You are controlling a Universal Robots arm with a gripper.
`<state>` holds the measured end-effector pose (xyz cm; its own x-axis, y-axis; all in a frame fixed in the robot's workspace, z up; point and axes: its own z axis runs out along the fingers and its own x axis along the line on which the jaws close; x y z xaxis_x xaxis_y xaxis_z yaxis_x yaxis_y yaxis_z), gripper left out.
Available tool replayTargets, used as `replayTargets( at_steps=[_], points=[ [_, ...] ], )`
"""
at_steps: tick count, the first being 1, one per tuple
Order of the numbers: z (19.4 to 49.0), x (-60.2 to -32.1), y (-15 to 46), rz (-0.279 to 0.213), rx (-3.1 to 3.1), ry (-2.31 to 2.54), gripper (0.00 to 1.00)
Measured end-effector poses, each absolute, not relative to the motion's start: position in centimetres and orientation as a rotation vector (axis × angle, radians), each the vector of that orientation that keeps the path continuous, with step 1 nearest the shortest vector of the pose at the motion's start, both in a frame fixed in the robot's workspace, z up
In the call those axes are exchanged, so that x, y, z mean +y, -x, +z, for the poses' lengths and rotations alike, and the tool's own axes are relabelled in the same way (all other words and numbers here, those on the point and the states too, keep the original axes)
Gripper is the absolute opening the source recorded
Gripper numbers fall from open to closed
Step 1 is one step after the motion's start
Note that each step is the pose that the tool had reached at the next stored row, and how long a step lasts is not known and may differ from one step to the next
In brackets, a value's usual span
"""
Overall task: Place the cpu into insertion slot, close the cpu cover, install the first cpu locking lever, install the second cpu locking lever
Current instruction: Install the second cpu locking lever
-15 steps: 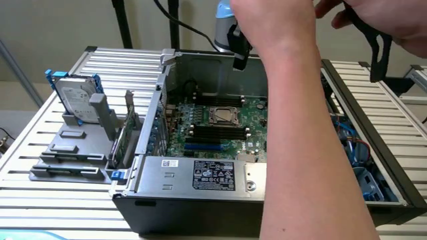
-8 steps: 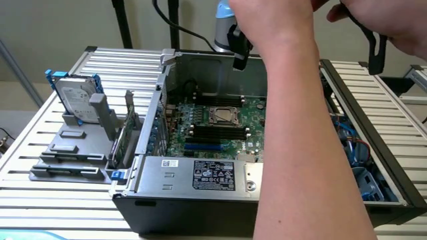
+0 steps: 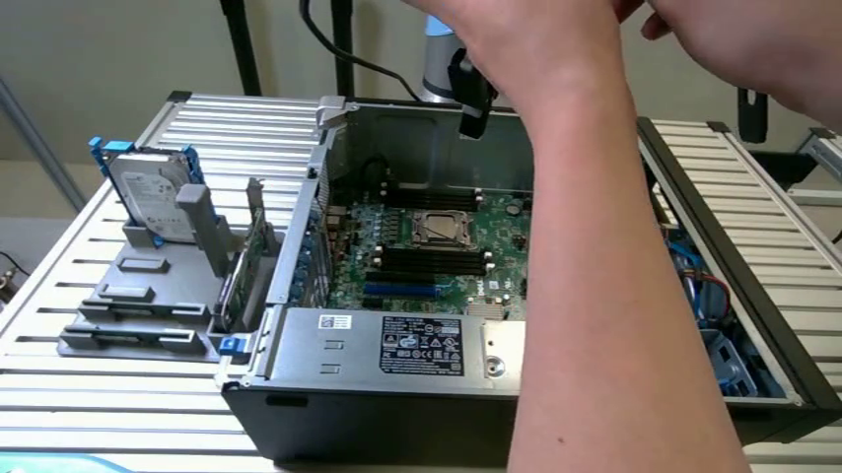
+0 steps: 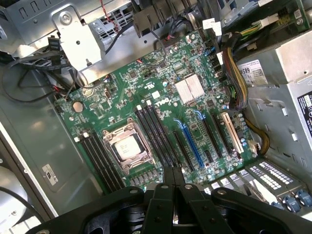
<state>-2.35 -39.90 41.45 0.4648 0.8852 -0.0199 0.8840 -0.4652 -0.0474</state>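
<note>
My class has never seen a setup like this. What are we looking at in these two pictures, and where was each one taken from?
A robot arm hangs over an open desktop computer case lying on a slatted metal table. One picture looks on from outside; a person's arm reaches across it. The other comes from a camera on the robot's wrist, looking past its gripper, shut and empty, at the green motherboard. The cpu lies in its insertion slot. Beside the case stands a hard drive.
</note>
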Motion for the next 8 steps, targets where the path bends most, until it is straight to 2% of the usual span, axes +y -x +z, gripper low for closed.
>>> replayTargets(
  at_steps=[8],
  points=[
    [41.45, -39.90, 2.34, 0.065, -1.607, 2.663, 0.11]
  ],
)
